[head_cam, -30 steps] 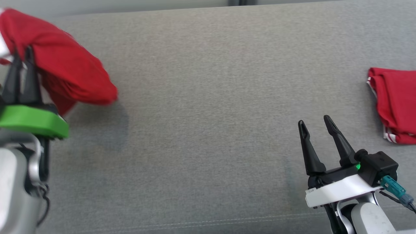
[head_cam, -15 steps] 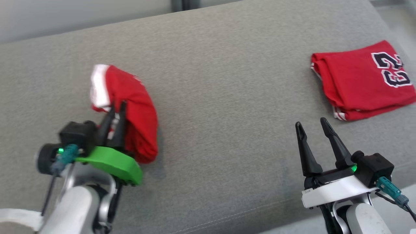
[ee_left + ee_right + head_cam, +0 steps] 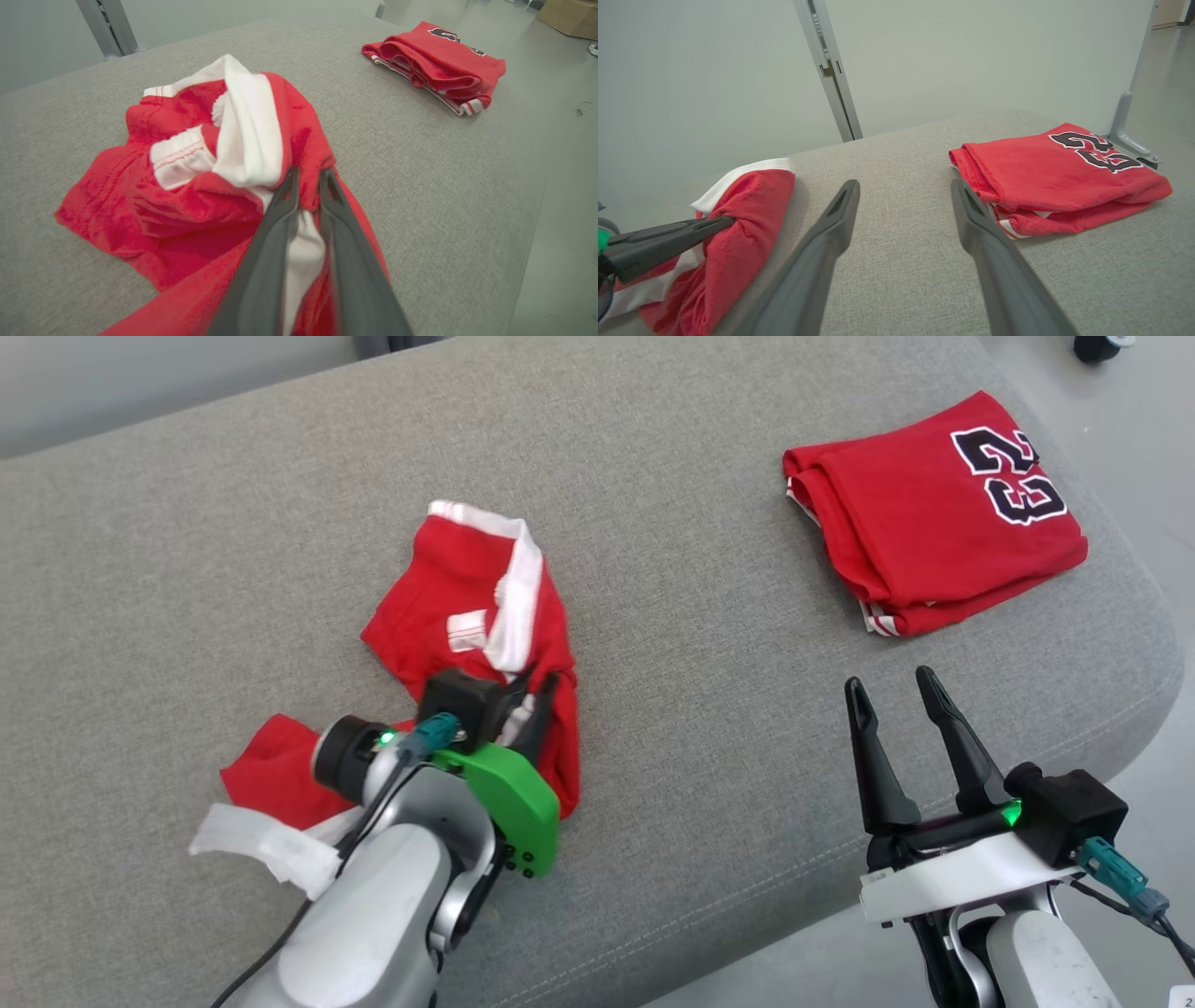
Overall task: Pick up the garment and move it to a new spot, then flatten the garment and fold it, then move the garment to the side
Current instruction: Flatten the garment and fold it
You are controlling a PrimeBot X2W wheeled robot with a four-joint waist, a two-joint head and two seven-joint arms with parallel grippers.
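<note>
The crumpled red garment of soft, fleecy knit with broad white trim [image 3: 457, 588] lies heaped left of the middle of the grey woven cushion [image 3: 700, 728], with one end trailing toward the cushion's near edge; its long axis runs slantwise, from a white band on the far side down to a white strip close to the near edge. The left claw [image 3: 537, 691] is clamped on a bunched fold at the heap's right margin, its two dark fingers nearly together with red and white cloth pinched between them, as the left wrist view shows [image 3: 308, 177]; the cloth there stands up in a ridge while the rest sags onto the cushion. So the garment lies right at this claw and spreads away to its left, and it is the nearer arm by far. The right claw [image 3: 889, 679] hangs by the near edge toward the right corner, fingers spread apart and empty, well apart from the heap. Flattening will probably need the limp cloth pulled out along that slanted axis, with the right claw crossing leftward to take an end. A folded red jersey with a dark, white-edged number [image 3: 934, 513] rests flat near the far right corner.
</note>
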